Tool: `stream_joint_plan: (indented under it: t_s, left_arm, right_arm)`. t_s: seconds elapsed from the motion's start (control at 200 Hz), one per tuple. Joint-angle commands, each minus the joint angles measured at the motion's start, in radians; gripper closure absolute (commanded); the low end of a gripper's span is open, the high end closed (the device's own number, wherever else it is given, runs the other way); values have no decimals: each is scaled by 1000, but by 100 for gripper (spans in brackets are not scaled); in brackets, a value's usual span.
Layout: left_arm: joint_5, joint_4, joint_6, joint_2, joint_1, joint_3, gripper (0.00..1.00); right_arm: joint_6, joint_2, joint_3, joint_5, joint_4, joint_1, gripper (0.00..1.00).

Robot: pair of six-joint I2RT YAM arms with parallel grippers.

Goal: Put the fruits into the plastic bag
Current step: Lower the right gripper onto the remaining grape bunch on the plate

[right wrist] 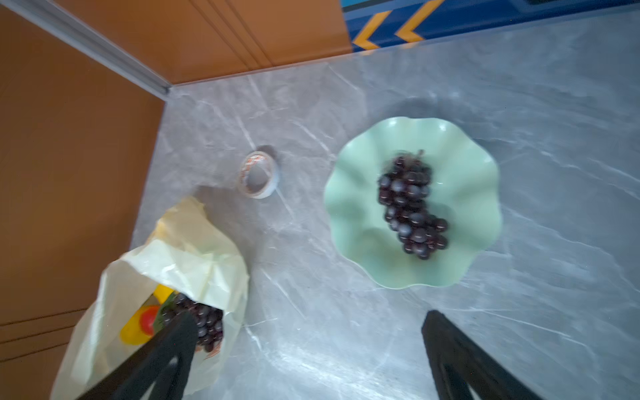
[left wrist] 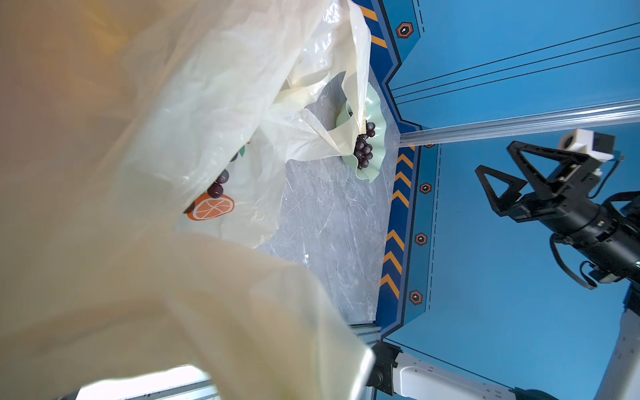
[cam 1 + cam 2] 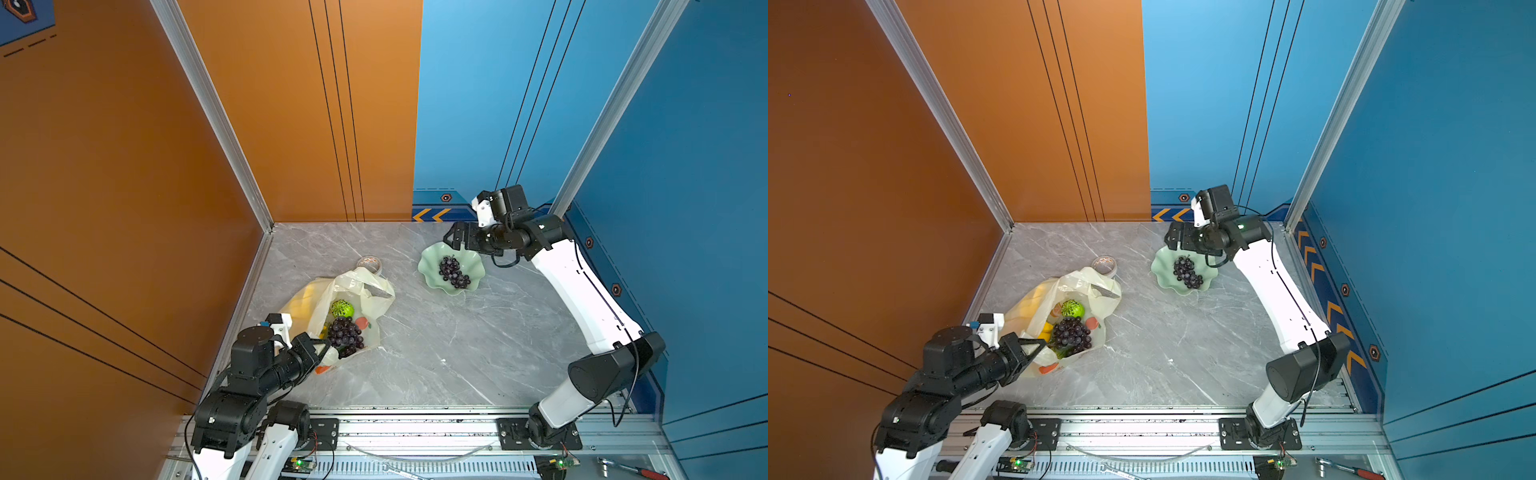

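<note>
Marble worktop (image 3: pixel 457 353) | left end effector (image 3: pixel 324 345) clamps plastic bag (image 3: pixel 299 299) rim | right end effector (image 3: pixel 451 239) wide open, empty, beside dish (image 3: pixel 428 266) | step: reaching grapes (image 3: pixel 454 272); next, judged: descend, grip bunch

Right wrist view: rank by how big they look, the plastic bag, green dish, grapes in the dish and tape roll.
1. plastic bag and green dish: about alike; the bag runs out of frame, so no ranking between them.
2. grapes in the dish
3. tape roll
</note>
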Motion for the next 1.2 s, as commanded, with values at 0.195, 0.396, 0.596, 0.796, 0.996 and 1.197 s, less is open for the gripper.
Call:
stream_joint_plan:
  t_s: [0.195, 0.396, 0.596, 0.796, 0.996, 1.197]
  left_arm:
    - [15, 7, 24, -3, -3, 23, 100]
    - [10, 7, 17, -5, -3, 23, 100]
    - [11, 5, 16, -8, -3, 23, 100]
    - [14, 5, 11, -13, -3, 20, 100]
    - [17, 6, 11, -15, -3, 20, 100]
    - [18, 5, 11, -17, -3, 19, 100]
  right_arm:
    - [-140, 102, 32, 142, -147, -42, 0]
    - [-165, 203, 89, 129, -195, -44, 0]
    - [-155, 282, 94, 103, -204, -42, 0]
    - [-154, 343, 102, 110, -202, -39, 0]
    - [-152, 406, 132, 110, -200, -39, 0]
    - [-146, 482, 170, 105, -188, -35, 0]
